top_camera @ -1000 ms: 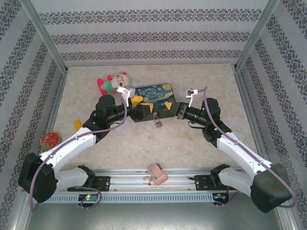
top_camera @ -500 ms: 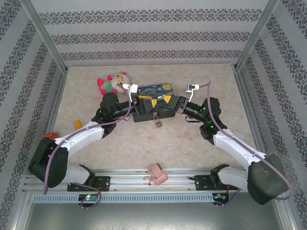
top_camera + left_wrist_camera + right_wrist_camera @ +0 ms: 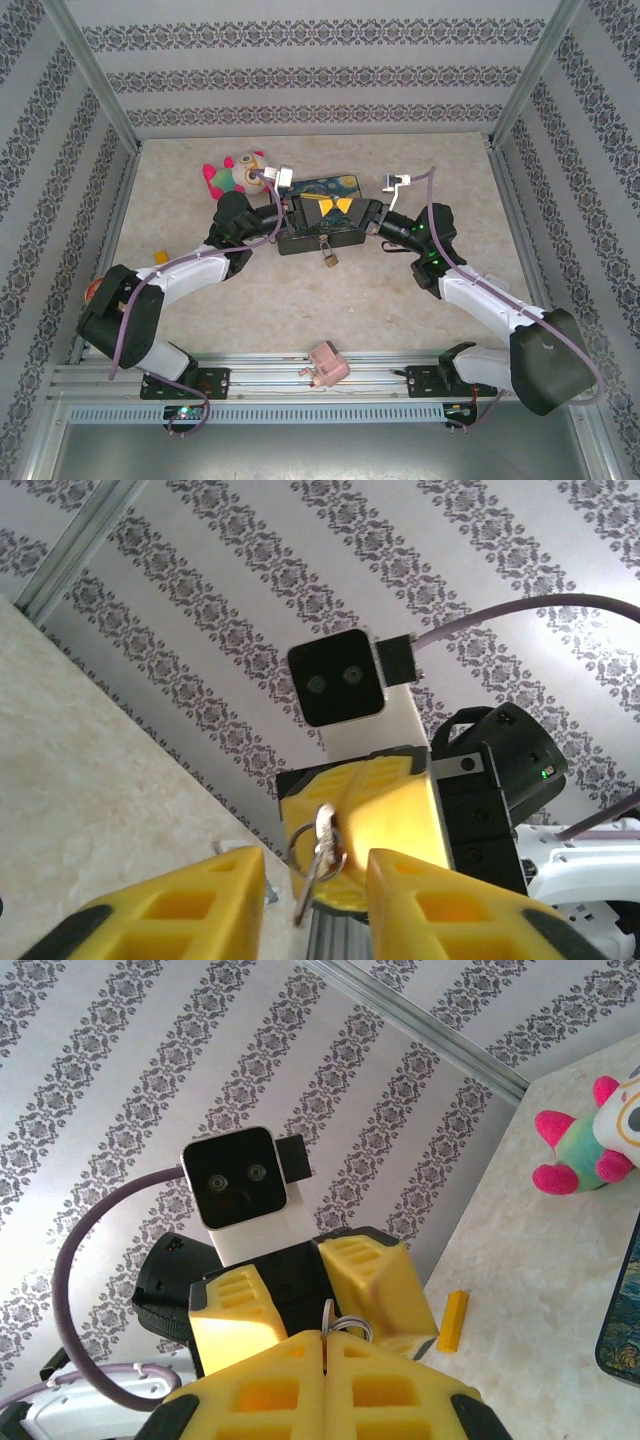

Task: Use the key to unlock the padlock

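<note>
Since the key looks light, thin and slippery, right gripper clamps its ring; left gripper, agape, flanks it.

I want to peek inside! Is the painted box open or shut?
Shut. The box has its lid down flat, and the padlock hangs at its front.

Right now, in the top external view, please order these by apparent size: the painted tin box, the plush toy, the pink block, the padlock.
1. painted tin box, though partly covered
2. plush toy
3. pink block; nearer the camera, so this rank is unsure
4. padlock, clearly smallest
</note>
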